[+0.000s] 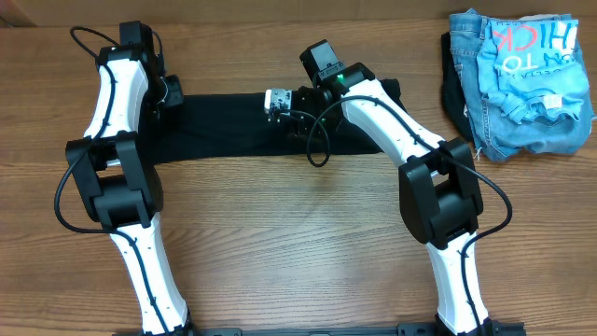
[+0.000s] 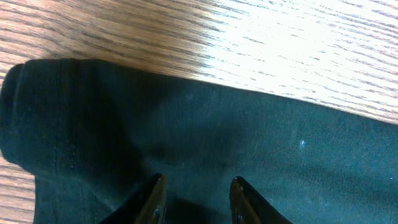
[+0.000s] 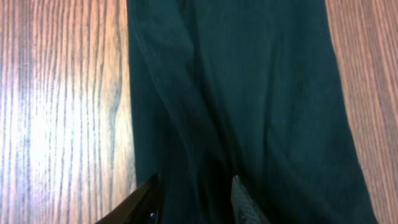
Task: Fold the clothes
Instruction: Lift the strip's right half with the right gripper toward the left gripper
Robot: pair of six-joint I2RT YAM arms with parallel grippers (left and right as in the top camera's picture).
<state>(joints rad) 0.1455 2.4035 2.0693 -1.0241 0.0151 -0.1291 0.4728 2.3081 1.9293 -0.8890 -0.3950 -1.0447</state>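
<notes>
The black T-shirt (image 1: 233, 131) lies folded into a band near the far edge of the table (image 1: 280, 243). Your left gripper (image 2: 196, 196) and right gripper (image 3: 194, 196) stand narrowly parted over it; next, pinch one end and fold crosswise.

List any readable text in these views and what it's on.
"HICK": pink print on the light blue shirt, cut off by folds.
"ON TO": paler print below it, a shaky read.
White tag on that shirt: too small.
Black T-shirt: none visible.
</notes>
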